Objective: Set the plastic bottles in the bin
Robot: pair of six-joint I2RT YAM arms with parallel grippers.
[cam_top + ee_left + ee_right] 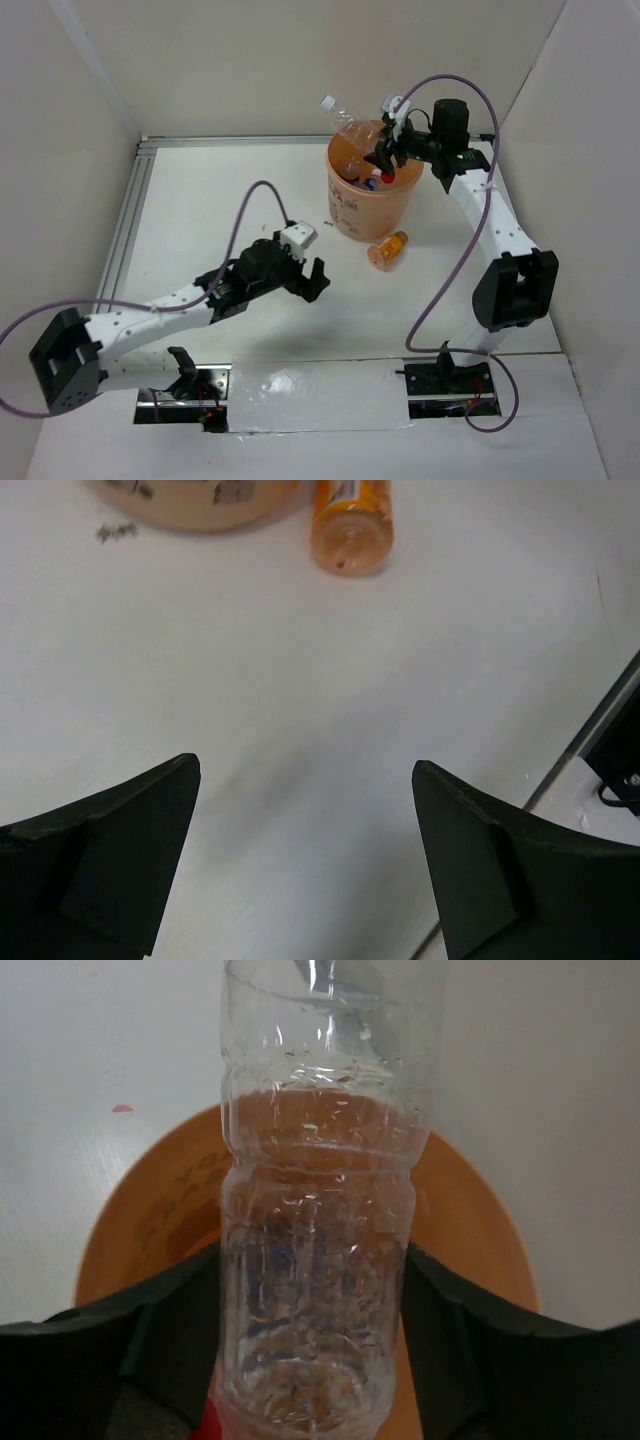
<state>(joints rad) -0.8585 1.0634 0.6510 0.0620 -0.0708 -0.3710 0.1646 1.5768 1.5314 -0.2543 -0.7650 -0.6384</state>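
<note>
The peach-orange bin (352, 212) stands at the back middle of the table, with bottles inside it. My right gripper (385, 158) is over the bin's right rim, opening around a clear bottle (345, 128) with a white cap that points up and left above the bin. In the right wrist view the clear bottle (320, 1250) fills the space between my fingers, with the bin (470, 1210) below. A small orange bottle (387, 248) lies on the table right of the bin's base; it also shows in the left wrist view (350, 525). My left gripper (305, 275) is open and empty, well above the table.
A metal rail (125, 225) runs along the table's left side. White walls enclose the table on the left, back and right. A taped strip lies across the near edge between the arm bases.
</note>
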